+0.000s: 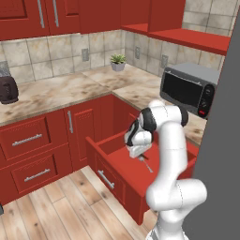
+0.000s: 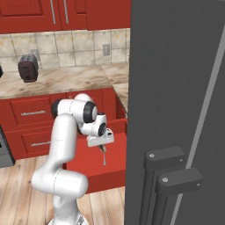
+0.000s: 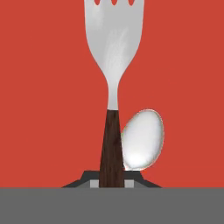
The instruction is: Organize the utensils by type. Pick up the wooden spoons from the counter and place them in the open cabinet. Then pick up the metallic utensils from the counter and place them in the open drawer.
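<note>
No text, label, brand, number or sign can be read on anything here; the small controls on the dark grey microwave oven (image 1: 188, 89) on the beige counter are too blurred to make out.

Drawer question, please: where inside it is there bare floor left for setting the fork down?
The gripper holds the fork over the open drawer. Bare red floor lies on both sides of the fork. It is crowded only by the handle, where the silver spoon lies.
</note>
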Available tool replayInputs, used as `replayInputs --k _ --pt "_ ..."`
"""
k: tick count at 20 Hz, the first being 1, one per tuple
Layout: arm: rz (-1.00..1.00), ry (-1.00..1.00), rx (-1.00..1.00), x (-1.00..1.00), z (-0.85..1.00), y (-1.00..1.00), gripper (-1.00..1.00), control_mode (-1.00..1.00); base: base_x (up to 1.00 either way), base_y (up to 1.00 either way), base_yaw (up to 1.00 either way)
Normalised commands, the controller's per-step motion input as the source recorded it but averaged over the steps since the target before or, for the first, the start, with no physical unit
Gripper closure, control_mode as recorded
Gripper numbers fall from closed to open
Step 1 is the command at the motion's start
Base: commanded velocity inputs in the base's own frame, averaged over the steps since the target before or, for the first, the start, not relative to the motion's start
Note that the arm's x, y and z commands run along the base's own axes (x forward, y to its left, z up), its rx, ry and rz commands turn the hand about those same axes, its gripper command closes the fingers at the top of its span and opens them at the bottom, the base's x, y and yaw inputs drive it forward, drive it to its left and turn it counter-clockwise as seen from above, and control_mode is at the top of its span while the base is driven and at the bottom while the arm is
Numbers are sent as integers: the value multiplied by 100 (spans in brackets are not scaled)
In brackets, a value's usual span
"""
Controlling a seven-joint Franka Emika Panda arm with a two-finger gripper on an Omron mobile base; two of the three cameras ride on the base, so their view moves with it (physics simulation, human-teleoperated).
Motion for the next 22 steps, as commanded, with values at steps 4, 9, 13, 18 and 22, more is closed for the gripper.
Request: replayInputs --k 4,9,13,18,22 --pt "0 0 0 26 -68 0 100 -100 0 0 0" --pt "0 -2 0 8 -58 0 100 -100 0 0 0" --pt "0 -7 0 0 -42 -1 100 -100 0 0 0" --pt "0 -1 0 0 -36 0 100 -100 0 0 0" --pt "0 0 0 0 -29 1 -100 -100 0 0 0"
